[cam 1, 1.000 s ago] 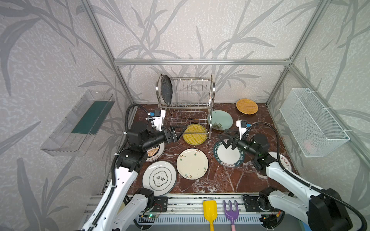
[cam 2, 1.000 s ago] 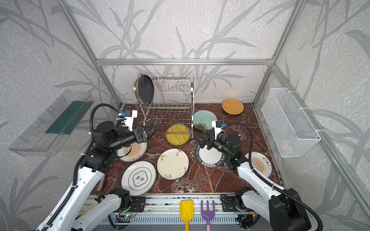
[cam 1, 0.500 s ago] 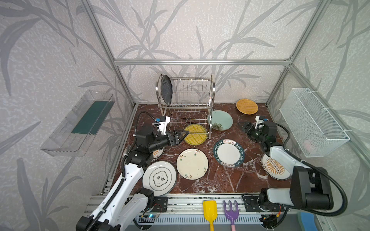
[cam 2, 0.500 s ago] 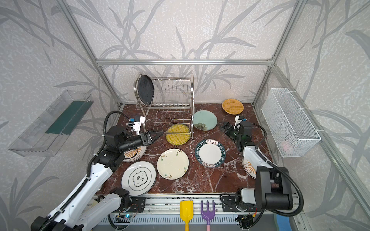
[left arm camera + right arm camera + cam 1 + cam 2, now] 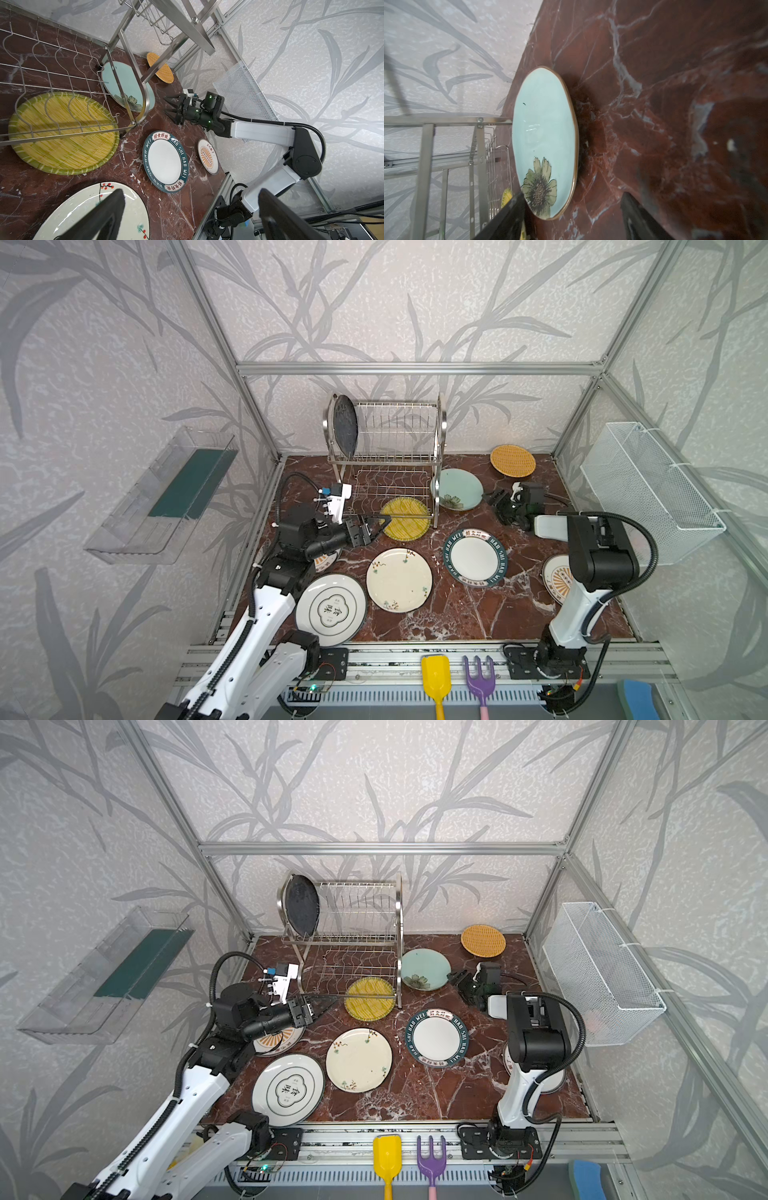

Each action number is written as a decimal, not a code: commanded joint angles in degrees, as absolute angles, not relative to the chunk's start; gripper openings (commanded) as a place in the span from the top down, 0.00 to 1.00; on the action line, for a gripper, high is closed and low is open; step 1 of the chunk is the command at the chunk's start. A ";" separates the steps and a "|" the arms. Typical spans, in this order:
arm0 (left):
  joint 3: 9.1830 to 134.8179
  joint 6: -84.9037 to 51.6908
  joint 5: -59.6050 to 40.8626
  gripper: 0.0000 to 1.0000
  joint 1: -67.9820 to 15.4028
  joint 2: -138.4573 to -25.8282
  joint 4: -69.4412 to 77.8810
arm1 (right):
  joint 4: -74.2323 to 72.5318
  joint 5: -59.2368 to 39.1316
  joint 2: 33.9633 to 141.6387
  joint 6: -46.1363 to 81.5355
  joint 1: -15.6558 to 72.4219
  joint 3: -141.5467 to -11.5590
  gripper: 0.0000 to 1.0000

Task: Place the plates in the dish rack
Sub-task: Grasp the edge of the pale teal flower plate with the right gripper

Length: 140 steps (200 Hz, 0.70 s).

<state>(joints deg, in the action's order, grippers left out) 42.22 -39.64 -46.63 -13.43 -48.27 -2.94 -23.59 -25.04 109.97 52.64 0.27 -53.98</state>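
The right end effector (image 5: 490, 499) now sits far right beside the pale teal flowered ceramic plate (image 5: 459, 489), having left the teal-rimmed white plate (image 5: 475, 558); its jaws are narrowing yet apart, pinching nothing, so a pickup looks next. The left end effector (image 5: 380, 524) hovers spread wide by the yellow striped plate (image 5: 405, 518). Nine plates: one black plate (image 5: 345, 429) in the two-tier steel wire dish rack (image 5: 440, 439), eight on the marble counter (image 5: 457, 614)

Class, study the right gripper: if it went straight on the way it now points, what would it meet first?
Most likely the near rim of the teal plate, lying just ahead of the open right gripper, with the rack beyond. Height is unclear, so it might skim over the rim.
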 commanded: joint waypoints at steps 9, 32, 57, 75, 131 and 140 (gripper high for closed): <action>42.47 -38.83 -47.83 0.01 -13.10 -48.03 -2.31 | -28.34 -23.63 115.39 56.47 2.14 -58.12 0.29; 42.28 -39.11 -48.09 0.01 -13.03 -48.16 -1.79 | -29.71 -23.29 119.10 59.08 2.99 -60.31 0.33; 42.09 -39.37 -48.18 0.01 -13.01 -47.81 -1.03 | -31.32 -22.91 121.94 61.97 3.63 -61.77 0.41; 41.86 -39.55 -48.13 0.01 -12.85 -47.48 -0.64 | -30.12 -21.27 122.32 62.32 4.35 -62.30 0.44; 41.49 -40.61 -48.62 0.01 -11.96 -47.46 0.63 | -29.74 -18.66 123.40 64.36 4.92 -61.79 0.61; 41.46 -40.65 -48.75 0.01 -11.79 -47.41 0.69 | -29.26 -18.10 123.16 64.10 5.08 -61.70 0.63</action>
<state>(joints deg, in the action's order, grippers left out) 42.11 -40.12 -47.55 -12.43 -48.29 -1.45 -31.88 -20.84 121.36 63.64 4.47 -62.11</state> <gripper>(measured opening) 0.991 0.396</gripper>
